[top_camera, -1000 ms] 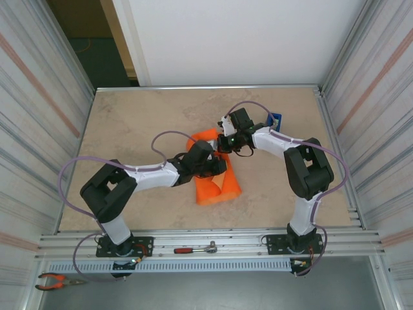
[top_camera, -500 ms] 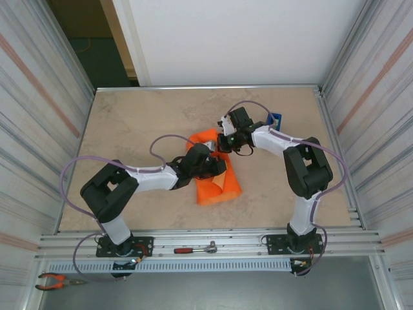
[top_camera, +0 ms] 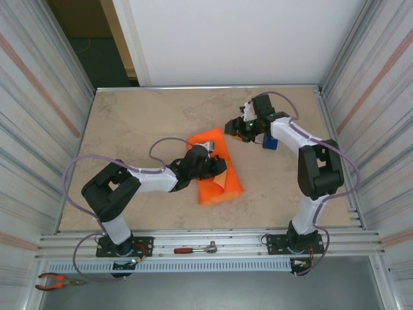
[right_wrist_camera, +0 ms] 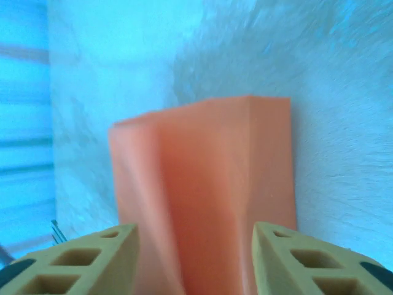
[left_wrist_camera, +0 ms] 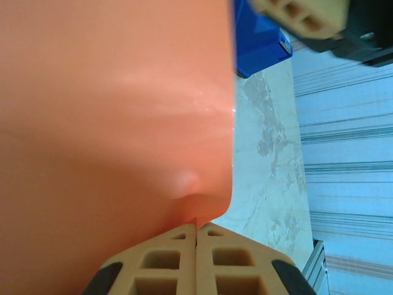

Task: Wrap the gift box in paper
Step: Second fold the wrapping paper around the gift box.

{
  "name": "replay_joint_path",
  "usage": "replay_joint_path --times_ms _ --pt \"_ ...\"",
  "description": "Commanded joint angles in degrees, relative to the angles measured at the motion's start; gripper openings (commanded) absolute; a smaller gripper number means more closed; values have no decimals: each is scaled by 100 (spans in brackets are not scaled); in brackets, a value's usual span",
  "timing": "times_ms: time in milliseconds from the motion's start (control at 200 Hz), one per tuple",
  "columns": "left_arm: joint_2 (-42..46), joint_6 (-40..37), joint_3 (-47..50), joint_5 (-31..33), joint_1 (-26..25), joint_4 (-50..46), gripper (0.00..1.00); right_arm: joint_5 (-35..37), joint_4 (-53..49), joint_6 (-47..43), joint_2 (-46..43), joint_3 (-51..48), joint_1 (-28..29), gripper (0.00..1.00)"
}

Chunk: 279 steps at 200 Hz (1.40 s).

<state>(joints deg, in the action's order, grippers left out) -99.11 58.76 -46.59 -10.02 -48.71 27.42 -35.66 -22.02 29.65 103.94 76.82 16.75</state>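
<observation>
The orange paper [top_camera: 221, 181] lies folded into a long bundle in the middle of the table, with a loose flap curling at its near end. The gift box is hidden. My left gripper [top_camera: 217, 166] rests on the bundle's middle, shut on an edge of the paper [left_wrist_camera: 110, 110], which is pinched between the fingertips of the left gripper [left_wrist_camera: 196, 225]. My right gripper [top_camera: 231, 127] hovers open just beyond the bundle's far end. In its wrist view the paper [right_wrist_camera: 209, 178] lies ahead and below, and the right gripper [right_wrist_camera: 194, 232] has nothing between its spread fingers.
A blue tape dispenser [top_camera: 270, 141] stands just right of the right gripper, and shows as a blue tape dispenser [left_wrist_camera: 258, 43] past the paper's edge. Metal walls close in both sides. A ratchet tool [top_camera: 197, 248] lies on the front rail, pliers [top_camera: 57, 280] at bottom left.
The right gripper has opened, let go of the paper's far end and drawn back to the right toward the blue dispenser. The left gripper keeps its hold.
</observation>
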Motion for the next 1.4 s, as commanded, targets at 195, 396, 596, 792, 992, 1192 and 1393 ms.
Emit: replay_joint_path --times_ms 195,396,596,792,992,1192,1393 --pt "-497 -23 309 133 -7 -952 0 124 -250 -356 -198 -271 268 71" --pt "-500 -71 265 118 -7 -1000 0 366 -268 -425 87 -399 497 74" --pt "-487 -130 177 97 -7 -1070 0 446 -263 -495 443 -465 565 73" --pt "-443 -295 90 5 2 -1119 0 323 -110 -495 522 -711 508 57" --pt "-177 -899 -337 -1062 285 -1257 10 300 170 -317 452 -1063 485 34" --pt "455 -1482 -1117 -2593 916 -1808 51 298 552 -16 371 -1391 496 29" --pt "1353 -1862 -1036 -2562 1625 -2506 60 465 906 405 186 -1733 578 24"
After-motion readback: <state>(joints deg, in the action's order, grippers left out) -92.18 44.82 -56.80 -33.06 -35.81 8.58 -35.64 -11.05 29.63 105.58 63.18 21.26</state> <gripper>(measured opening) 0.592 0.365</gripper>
